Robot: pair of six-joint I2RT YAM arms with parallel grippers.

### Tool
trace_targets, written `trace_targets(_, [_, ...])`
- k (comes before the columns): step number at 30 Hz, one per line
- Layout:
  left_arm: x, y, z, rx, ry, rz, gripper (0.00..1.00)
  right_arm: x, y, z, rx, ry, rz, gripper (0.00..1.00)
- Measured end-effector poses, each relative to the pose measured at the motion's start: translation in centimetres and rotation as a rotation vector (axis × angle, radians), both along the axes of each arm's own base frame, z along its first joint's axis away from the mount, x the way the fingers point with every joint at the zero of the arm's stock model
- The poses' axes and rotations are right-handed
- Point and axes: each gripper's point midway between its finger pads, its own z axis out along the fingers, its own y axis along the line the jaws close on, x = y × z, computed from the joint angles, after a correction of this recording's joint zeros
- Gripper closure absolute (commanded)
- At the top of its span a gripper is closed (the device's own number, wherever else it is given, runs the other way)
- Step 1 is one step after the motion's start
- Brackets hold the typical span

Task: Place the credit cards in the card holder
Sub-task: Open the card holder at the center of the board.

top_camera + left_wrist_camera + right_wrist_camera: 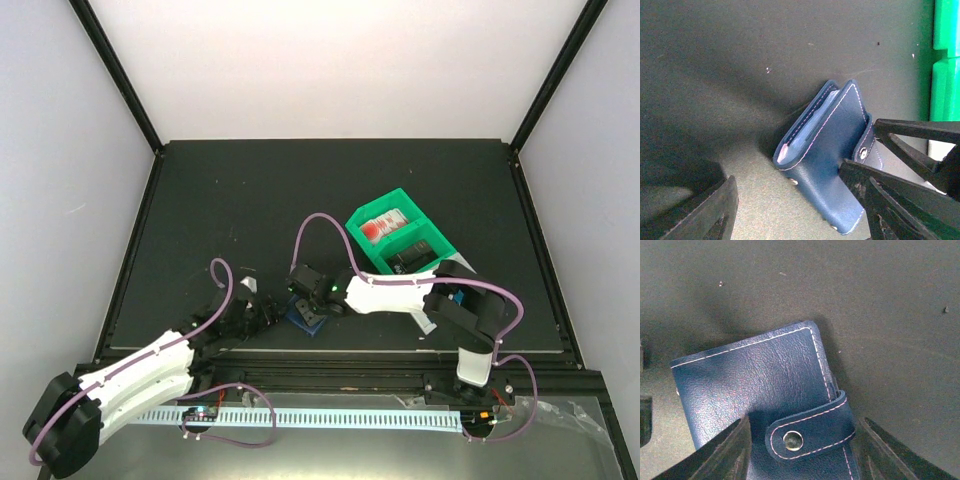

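The dark navy card holder (303, 320) lies on the black mat near the front edge, folded, with its strap snapped shut on the pale clasp (792, 440). In the left wrist view the card holder (832, 150) stands tilted, and a lighter blue edge (810, 124) shows between its covers. My right gripper (802, 452) is open, its fingers on either side of the strap, low over the holder. My left gripper (795, 210) is open beside the holder, its right finger (875, 200) close to it. A bright blue bit (457, 297) shows under the right arm; I cannot tell if it is a card.
A green bin (400, 235) with red-and-white items and a black item stands behind the right arm. Its green wall shows at the right edge of the left wrist view (945, 60). Both grippers crowd the holder.
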Motion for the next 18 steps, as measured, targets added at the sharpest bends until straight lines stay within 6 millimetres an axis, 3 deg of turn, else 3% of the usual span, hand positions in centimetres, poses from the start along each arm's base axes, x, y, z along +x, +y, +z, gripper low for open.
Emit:
trace_targets(9, [0.1,-0.3,-0.3,-0.024,-0.021,-0.001,0.33,0.1,0.0,-0.3,0.045,0.054,-0.102,0.57])
trace_targets(14, [0.3,-0.6,-0.3,-0.039,-0.024,-0.003,0.35,0.3,0.0,-0.5,0.114,0.116,-0.171,0.59])
trace_targets(18, [0.4,-1.1,-0.4,-0.048,-0.02,-0.007,0.45,0.5,-0.1,-0.4,0.174,0.16,-0.215,0.6])
